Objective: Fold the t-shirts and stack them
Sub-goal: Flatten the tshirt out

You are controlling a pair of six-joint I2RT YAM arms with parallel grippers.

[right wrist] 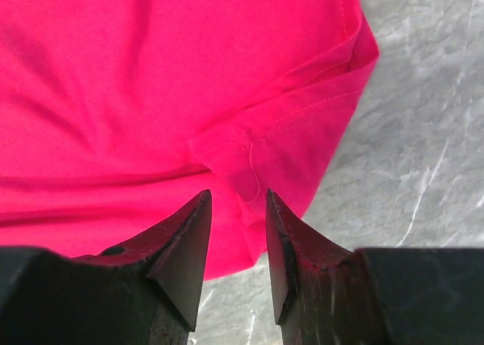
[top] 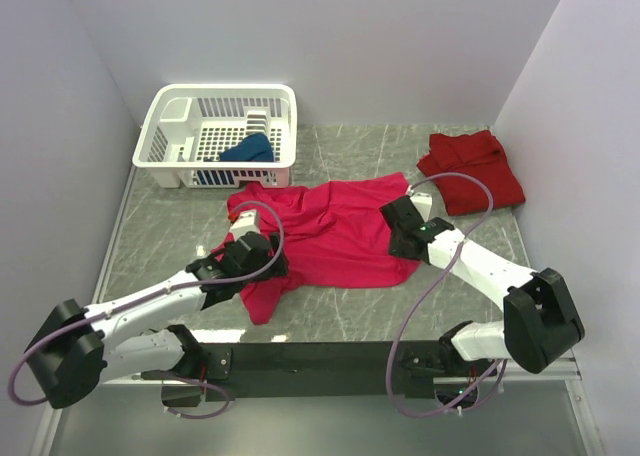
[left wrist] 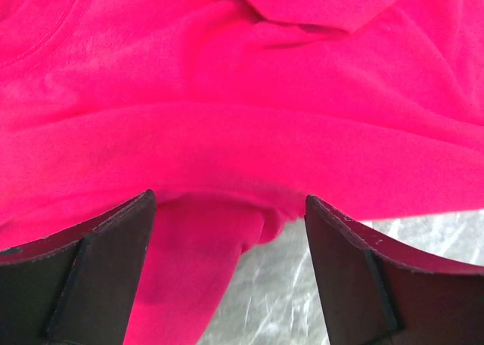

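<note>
In white basket [top: 228, 88]: dk blue t-shirt [top: 248, 151].

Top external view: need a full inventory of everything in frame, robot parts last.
table: 1, grey marbled, fills the floor of the view
lattice basket: 1, white plastic, far left of table
magenta t-shirt: 1, bright pinkish-red, spread rumpled mid-table
dark red t-shirt: 1, darker red, folded at far right
dark blue t-shirt: 1, dark blue, inside the basket
left arm, right arm: 2, white and black, lilac cables, bases at near edge
left gripper: 1, black, wide open, over magenta shirt's left side
right gripper: 1, black, partly open, at magenta shirt's right hem
</note>
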